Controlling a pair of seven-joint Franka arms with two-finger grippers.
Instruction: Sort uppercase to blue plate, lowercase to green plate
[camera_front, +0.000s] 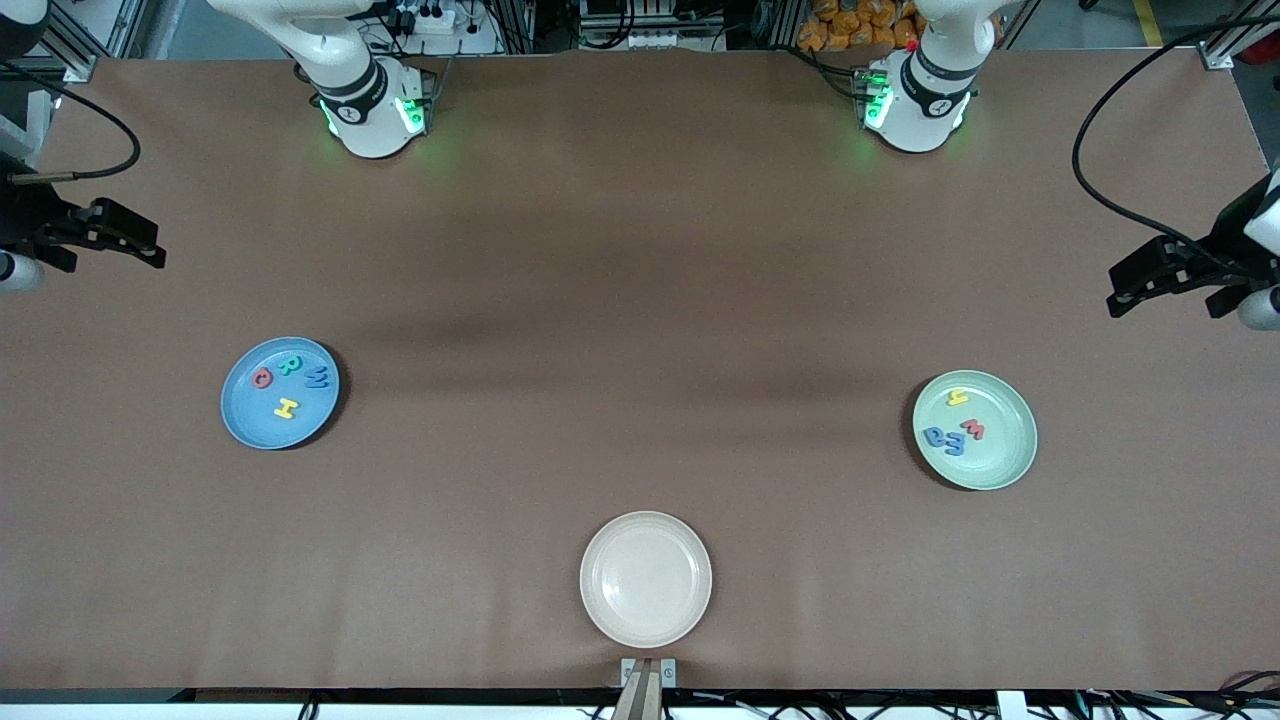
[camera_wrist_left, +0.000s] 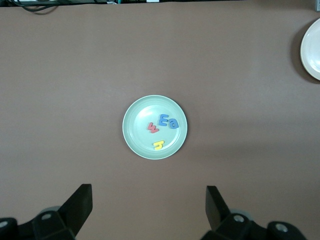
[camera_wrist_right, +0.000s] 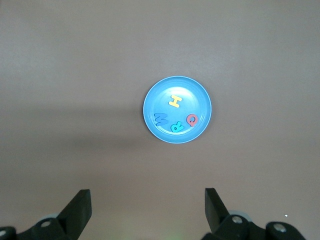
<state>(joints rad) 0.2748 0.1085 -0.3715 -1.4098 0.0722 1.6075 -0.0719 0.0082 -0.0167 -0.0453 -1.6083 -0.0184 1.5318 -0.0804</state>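
While both arms were raised and drawn back at the two ends of the table, every foam letter lay on a plate. The blue plate (camera_front: 280, 392) sat on the brown table (camera_front: 640, 300) toward the right arm's end, and the four capitals lay inside it: the red Q (camera_front: 262, 378), the green R (camera_front: 290, 366) and the blue W (camera_front: 316, 377) in a loose row, with the yellow H (camera_front: 287, 408) nearer the front camera than those three. The green plate (camera_front: 975, 430) sat toward the left arm's end and held the four small letters: the yellow h (camera_front: 958, 397) farthest from the front camera, the red m (camera_front: 972, 429) near the middle of the plate, and the blue a (camera_front: 936, 436) and blue e (camera_front: 953, 443) just beside each other, with the e close against the m. A cream-white plate (camera_front: 646, 578) sat between the two coloured plates, nearer the front camera than either, with nothing on it.

The right gripper (camera_wrist_right: 147, 207) hung high over the table at the right arm's end, well apart from the blue plate, its jaws spread wide and holding nothing. The left gripper (camera_wrist_left: 149, 205) hung likewise over the left arm's end, well apart from the green plate, jaws wide apart and bare.
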